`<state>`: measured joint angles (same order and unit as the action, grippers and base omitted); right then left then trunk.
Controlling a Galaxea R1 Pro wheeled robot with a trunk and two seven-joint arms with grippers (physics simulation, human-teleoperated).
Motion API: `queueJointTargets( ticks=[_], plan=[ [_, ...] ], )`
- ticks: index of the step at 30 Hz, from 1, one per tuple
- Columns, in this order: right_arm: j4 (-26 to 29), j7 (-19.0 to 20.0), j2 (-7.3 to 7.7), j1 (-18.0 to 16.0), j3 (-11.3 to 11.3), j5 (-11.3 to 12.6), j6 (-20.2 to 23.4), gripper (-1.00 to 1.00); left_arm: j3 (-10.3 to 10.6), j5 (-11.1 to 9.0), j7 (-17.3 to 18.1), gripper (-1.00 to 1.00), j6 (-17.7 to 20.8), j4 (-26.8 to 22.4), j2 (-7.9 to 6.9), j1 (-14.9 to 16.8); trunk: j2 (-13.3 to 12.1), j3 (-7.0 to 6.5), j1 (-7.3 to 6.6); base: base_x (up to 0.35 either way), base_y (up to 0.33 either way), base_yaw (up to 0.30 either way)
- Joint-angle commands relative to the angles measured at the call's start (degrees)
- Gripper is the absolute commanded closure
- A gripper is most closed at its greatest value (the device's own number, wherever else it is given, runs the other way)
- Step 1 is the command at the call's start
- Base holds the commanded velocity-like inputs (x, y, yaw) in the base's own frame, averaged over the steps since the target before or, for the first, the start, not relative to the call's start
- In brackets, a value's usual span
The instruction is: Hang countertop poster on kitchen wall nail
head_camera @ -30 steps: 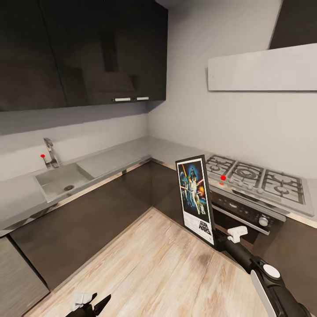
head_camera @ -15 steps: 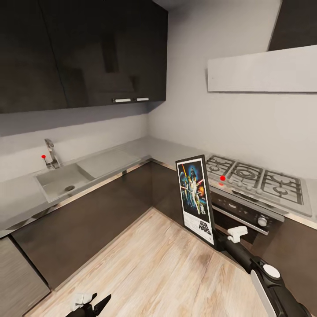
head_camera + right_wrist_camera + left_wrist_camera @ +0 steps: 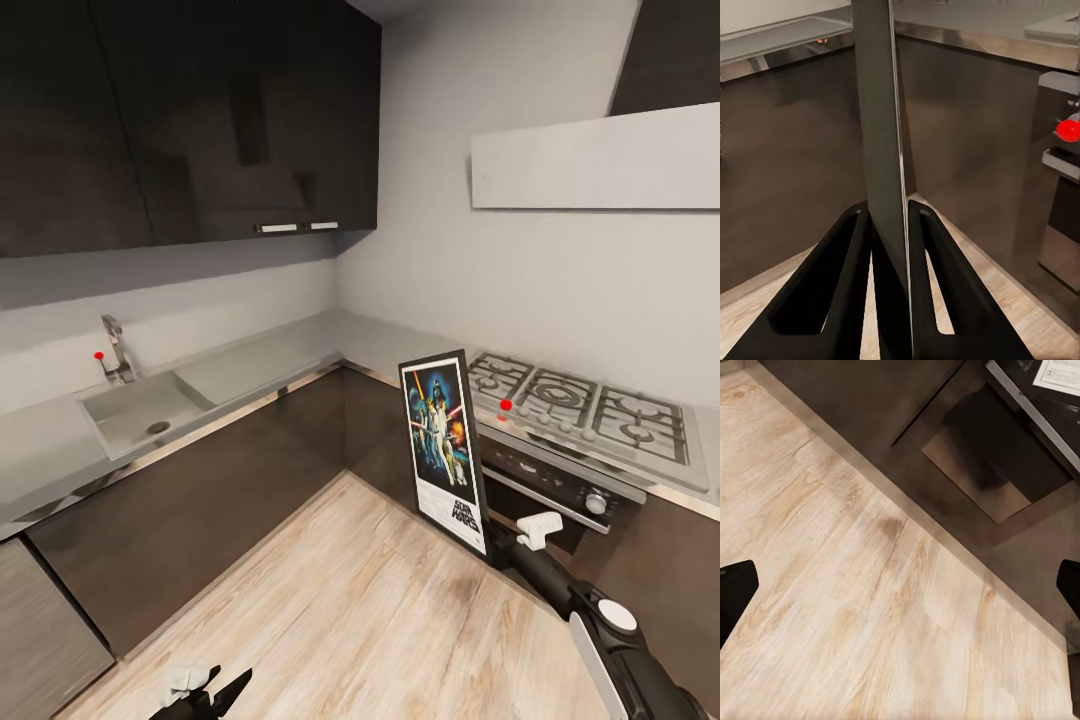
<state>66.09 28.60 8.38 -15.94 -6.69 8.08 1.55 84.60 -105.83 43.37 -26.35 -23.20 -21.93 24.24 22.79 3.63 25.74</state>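
Head view: black right claw (image 3: 497, 545) clenched on the lower edge of the black-framed, white-bordered portrait Star Wars poster (image 3: 444, 450), held upright above the pale wooden floor (image 3: 350, 610). Beyond the poster, pale grey L-shaped countertop (image 3: 250, 365) with steel sink (image 3: 140, 410) and gas hob (image 3: 580, 400). Black left claw (image 3: 208, 693) low, well apart from the poster, fingers spread, empty.

Left wrist view: fingertips (image 3: 735, 592) wide apart over floorboards and dark cabinet base (image 3: 967, 442).

Right wrist view: poster (image 3: 881, 142) seen edge-on, pinched between both fingers (image 3: 844, 285).
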Motion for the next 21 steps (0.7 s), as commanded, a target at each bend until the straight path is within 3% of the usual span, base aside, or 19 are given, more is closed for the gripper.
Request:
queueJointTargets(
  ticks=[1, 12, 21],
  plan=[
    [0.2, 0.5, -0.01, -0.1, -0.1, 0.6, 0.2, 1.0, 0.5, -0.6, 0.1, -1.0, -0.2, -0.1, -0.04, 0.1, 0.1, 0.13, 0.04, 0.0, 0.0, 0.0],
    [1.0, 0.5, -0.03, 0.0, -0.1, 0.5, 0.6, 1.0, 0.5, -0.6, 0.1, -1.0, -0.2, -0.1, -0.04, 0.1, 0.1, 0.13, 0.04, -0.012, 0.0, 0.0],
    [1.1, 0.5, -0.03, 0.0, 0.0, 0.5, 0.6, 1.0, 0.5, -0.6, 0.1, -1.0, -0.2, -0.1, -0.04, 0.1, 0.1, 0.13, 0.04, -0.275, 0.0, 0.033]
  ],
)
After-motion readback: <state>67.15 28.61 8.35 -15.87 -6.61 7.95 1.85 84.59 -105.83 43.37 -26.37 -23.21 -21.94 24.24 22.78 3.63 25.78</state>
